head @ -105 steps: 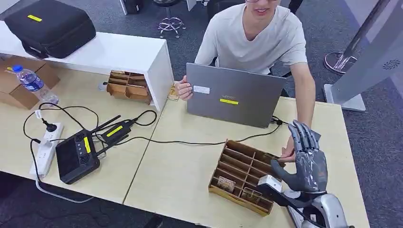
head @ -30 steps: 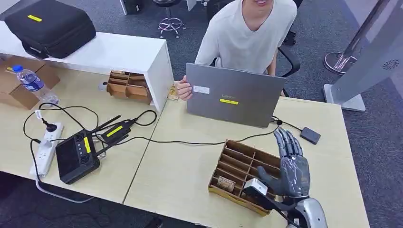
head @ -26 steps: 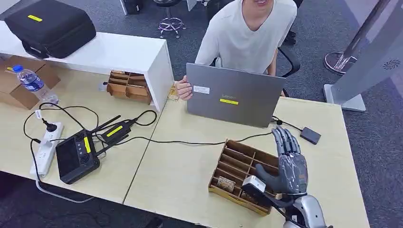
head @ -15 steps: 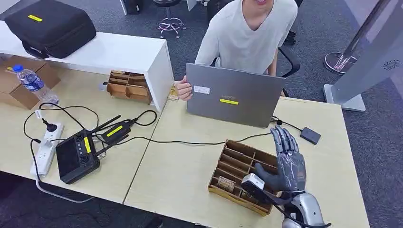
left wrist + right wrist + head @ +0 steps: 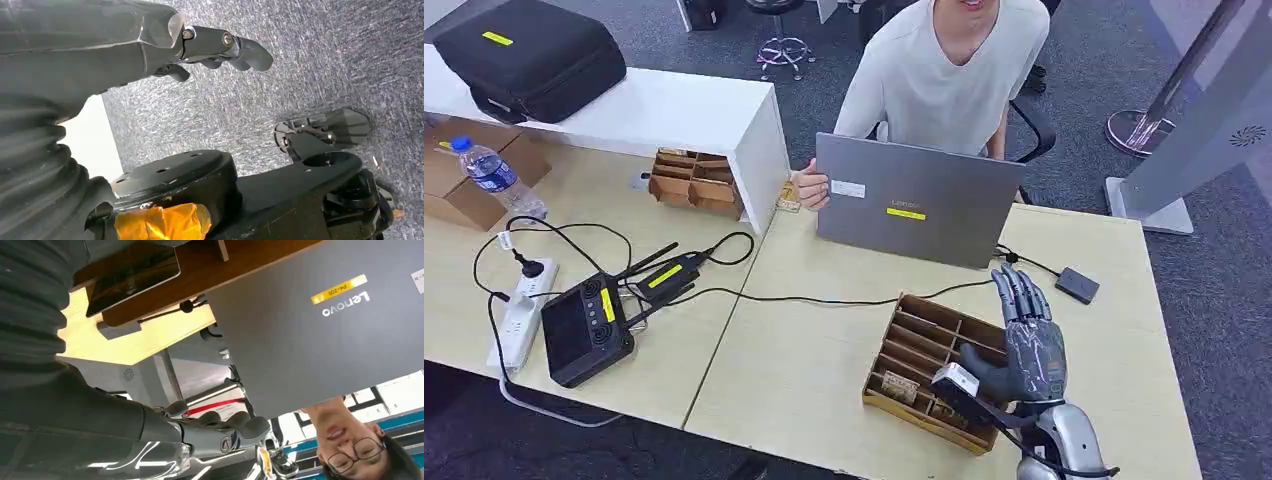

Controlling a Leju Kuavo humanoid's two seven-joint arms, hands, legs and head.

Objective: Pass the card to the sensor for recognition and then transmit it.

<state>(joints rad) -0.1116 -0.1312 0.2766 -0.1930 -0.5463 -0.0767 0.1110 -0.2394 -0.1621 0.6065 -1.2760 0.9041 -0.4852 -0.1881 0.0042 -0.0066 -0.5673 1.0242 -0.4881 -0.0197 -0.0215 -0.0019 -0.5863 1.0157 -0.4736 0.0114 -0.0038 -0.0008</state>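
Wooden divided tray [image 5: 921, 345] near the table's front edge, compartments mostly bare, a card [image 5: 900, 388] lying in a front slot, another small one beside it. Right hand [image 5: 1027, 345] flat above the tray's right end, fingers straight and spread, holding nothing. Small dark sensor [image 5: 1077, 285] just beyond. Left hand [image 5: 220, 47] hanging over carpet, fingers loosely curled, empty. Second tray [image 5: 694, 182] beside the white shelf, contents unclear.

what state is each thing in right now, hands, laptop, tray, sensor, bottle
right hand: fingers extended, holding nothing, over the wooden tray
left hand: hanging above carpet, fingers apart, holding nothing
laptop: open, lid back facing the robot
wooden tray: flat on the table, small items in its near slots
sensor: flat on the table, cable attached
water bottle: capped, upright
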